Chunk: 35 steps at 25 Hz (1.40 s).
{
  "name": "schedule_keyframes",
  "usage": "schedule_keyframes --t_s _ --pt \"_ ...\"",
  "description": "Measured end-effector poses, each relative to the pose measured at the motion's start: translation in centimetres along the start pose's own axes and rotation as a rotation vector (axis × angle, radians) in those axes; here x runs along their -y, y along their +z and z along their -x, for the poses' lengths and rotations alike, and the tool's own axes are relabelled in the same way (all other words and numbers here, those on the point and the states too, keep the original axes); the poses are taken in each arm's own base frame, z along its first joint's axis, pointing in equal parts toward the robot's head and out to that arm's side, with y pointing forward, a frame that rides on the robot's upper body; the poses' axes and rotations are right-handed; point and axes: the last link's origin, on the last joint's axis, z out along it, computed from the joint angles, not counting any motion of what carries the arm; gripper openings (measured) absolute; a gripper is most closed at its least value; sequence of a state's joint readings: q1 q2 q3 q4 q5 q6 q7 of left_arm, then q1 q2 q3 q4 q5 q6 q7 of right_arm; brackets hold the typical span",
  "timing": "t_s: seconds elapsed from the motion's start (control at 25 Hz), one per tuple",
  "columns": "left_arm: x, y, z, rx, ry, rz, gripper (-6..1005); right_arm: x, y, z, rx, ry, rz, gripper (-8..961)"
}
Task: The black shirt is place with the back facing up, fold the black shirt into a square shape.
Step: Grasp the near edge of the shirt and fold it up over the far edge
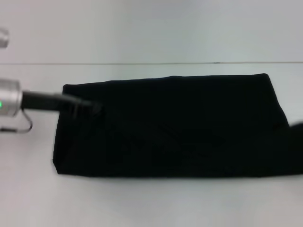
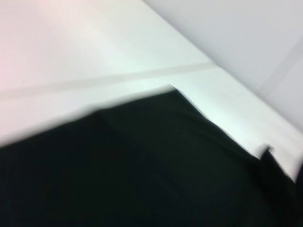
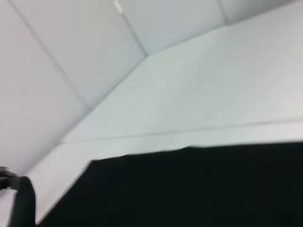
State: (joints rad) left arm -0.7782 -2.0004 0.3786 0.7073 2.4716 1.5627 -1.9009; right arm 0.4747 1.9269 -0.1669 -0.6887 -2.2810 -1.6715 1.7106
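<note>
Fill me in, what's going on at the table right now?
A black shirt lies on the white table, already folded into a long band rather than a square. The left tool reaches in from the robot's left over the shirt's left end, near the far edge. The right tool is out of the head view; only dark cloth shows at the shirt's right end. No print shows on the cloth.

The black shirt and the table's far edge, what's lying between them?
Nothing: in the head view only a bare strip of white table runs from the black shirt to that edge. The left hand is at the shirt's left end.
</note>
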Motion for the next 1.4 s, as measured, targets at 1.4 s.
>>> schedule_keyframes --t_s 1.4 --pt "5.4 4.1 -6.7 -0.13 0.201 -0.619 93 -0.3 18.1 11.7 -0.004 -0.176 -0.386 0"
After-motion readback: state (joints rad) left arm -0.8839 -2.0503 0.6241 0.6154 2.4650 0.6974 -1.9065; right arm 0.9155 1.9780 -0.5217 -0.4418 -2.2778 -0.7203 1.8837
